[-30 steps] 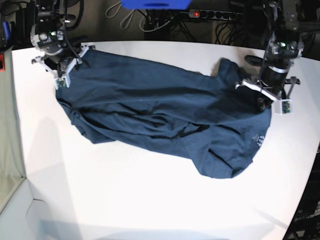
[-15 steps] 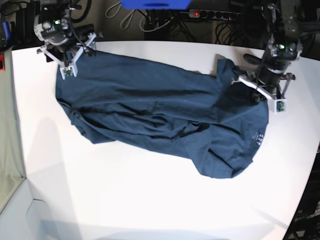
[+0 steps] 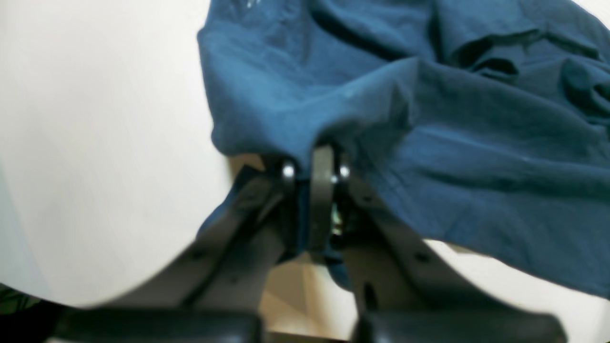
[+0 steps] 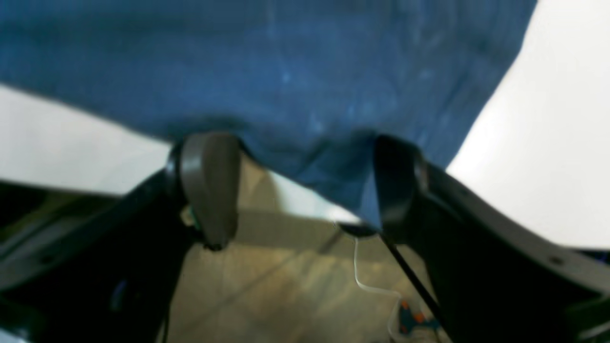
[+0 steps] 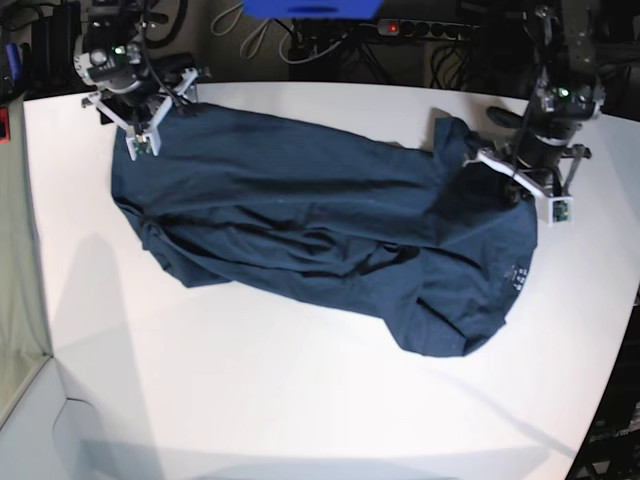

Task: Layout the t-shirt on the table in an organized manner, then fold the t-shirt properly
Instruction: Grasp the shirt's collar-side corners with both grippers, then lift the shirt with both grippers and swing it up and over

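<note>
Left gripper (image 3: 315, 164) pinches the navy t-shirt (image 5: 320, 235), which lies rumpled across the white table (image 5: 250, 400), while the right gripper (image 4: 295, 186) stands spread; tug gently outward to flatten wrinkles.

1 t-shirt (image 5: 300, 215), 1 table (image 5: 250, 400), 2 tools: left (image 3: 317, 162), right (image 4: 295, 186).

The right tool (image 5: 150, 115) has spread its jaws and shifted sideways over a corner of the t-shirt (image 5: 320, 230).
</note>
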`<state>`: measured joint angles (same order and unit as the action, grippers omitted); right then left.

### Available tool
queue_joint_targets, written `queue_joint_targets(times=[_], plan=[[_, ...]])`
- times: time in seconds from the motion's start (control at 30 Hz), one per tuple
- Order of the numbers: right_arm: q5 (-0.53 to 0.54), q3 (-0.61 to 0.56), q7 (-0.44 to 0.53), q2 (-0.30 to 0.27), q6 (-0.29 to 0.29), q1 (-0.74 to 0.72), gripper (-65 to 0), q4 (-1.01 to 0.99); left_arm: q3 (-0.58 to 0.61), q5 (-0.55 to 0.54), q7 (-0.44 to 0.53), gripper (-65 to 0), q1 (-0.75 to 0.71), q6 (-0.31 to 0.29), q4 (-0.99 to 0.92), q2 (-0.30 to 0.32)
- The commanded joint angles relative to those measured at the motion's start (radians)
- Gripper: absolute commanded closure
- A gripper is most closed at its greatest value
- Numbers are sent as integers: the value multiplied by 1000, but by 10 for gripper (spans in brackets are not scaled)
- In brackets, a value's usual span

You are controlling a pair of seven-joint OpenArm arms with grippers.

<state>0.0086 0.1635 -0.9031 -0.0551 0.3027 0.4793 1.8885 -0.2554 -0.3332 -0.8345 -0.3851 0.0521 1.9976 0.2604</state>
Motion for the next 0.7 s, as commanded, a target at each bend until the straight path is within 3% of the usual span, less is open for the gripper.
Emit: queue_joint_targets(times=[0.0, 0.07, 0.13, 0.33, 0.67], plan=[[-9, 3, -9, -2, 10, 3, -441, -13, -6, 1, 17, -2, 1, 1, 16, 10], [-9, 1, -9, -2, 10, -9, -419, -33, -6, 1, 17, -2, 1, 1, 16, 10], [-9, 1, -9, -2, 11, -14, -351, -54, -6, 1, 17, -2, 1, -1, 16, 10], [-9, 1, -9, -2, 11, -15, -13, -68, -6, 1, 17, -2, 1, -1, 16, 10], [-9, 1, -17, 21, 11, -60, -2, 101, -5, -8, 17, -2, 93, -1, 21, 4]])
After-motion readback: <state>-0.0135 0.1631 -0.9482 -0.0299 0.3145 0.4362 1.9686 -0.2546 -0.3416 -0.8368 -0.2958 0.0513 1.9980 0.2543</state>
